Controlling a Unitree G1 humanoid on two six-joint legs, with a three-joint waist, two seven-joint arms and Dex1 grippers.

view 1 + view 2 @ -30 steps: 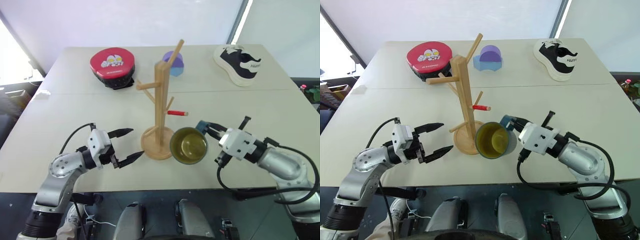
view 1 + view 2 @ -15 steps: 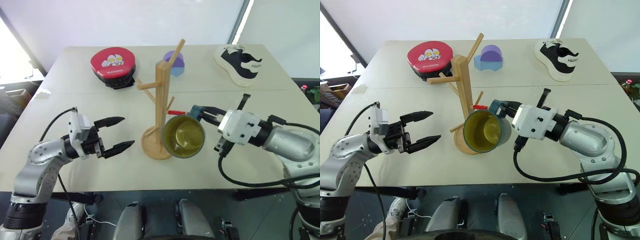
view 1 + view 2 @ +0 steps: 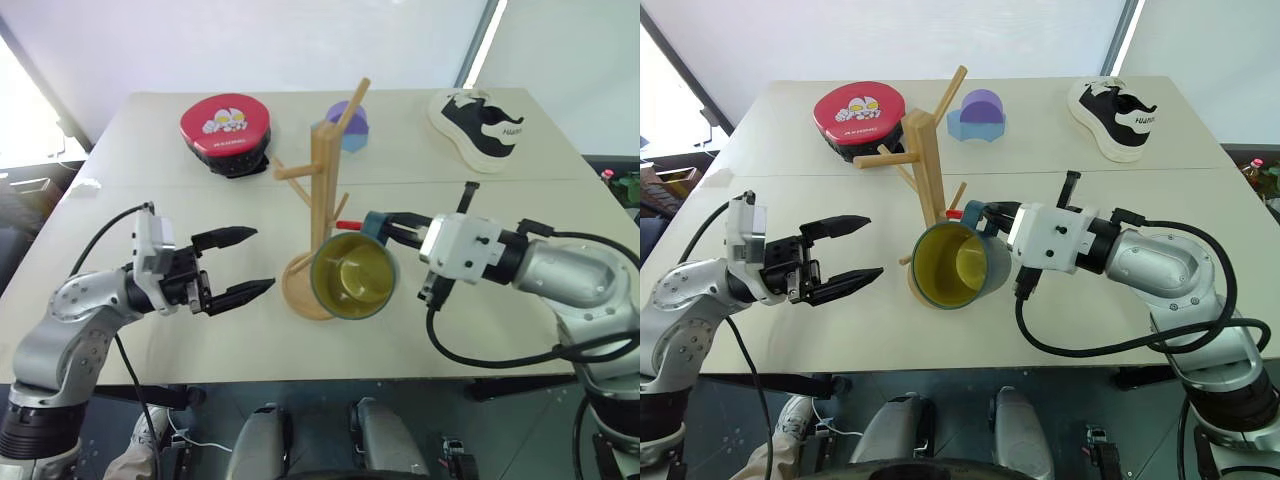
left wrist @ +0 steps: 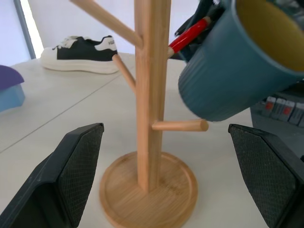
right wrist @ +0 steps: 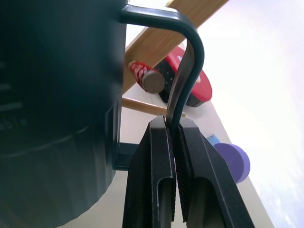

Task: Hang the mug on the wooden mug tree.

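Right gripper [image 5: 173,124] pinches the loop handle of the mug [image 3: 352,276], fingers clamped thin on it, holding the mug off the bench [image 3: 480,320] with its yellow-green mouth tipped toward the near side, just right of the wooden mug tree [image 3: 320,225] and close by the red-tipped peg [image 5: 141,76]. Left gripper [image 3: 240,262] hovers to the left of the tree's round base, fingers spread wide and gripping nothing.

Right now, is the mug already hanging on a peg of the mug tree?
No, the right tool holds the mug by its handle, though the red-tipped peg sits inside the loop.
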